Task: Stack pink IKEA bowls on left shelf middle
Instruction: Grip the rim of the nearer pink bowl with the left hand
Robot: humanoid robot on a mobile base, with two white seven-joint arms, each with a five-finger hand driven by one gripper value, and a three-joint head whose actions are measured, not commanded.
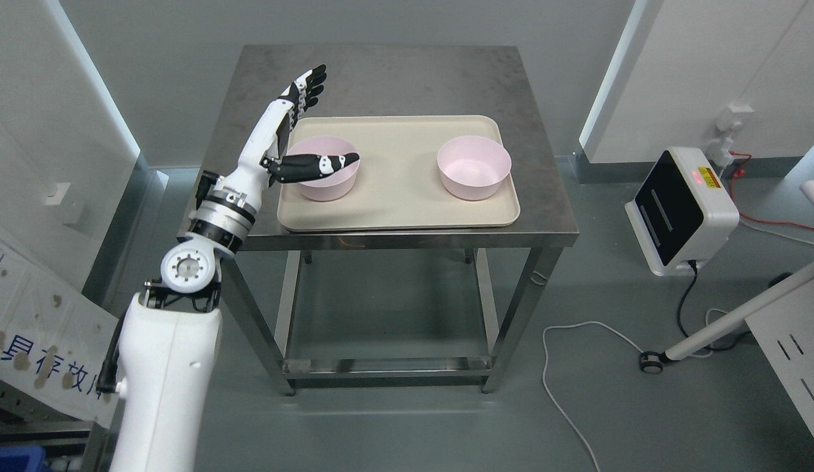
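Note:
Two pink bowls stand upright on a beige tray (pixel 393 216) on a steel table. The left bowl (pixel 328 187) sits at the tray's left end, the right bowl (pixel 473 167) at its right end. My left hand (pixel 315 124) is just left of and above the left bowl, spread open: its fingers (pixel 308 85) point up and away past the tray's far left corner, while the thumb reaches across the bowl's mouth. Nothing is gripped. The right arm does not show.
The steel table (pixel 380 72) has bare surface behind the tray and an open frame below. A white and black device (pixel 679 210) with cables stands on the floor at the right. A white panel with print leans at the lower left.

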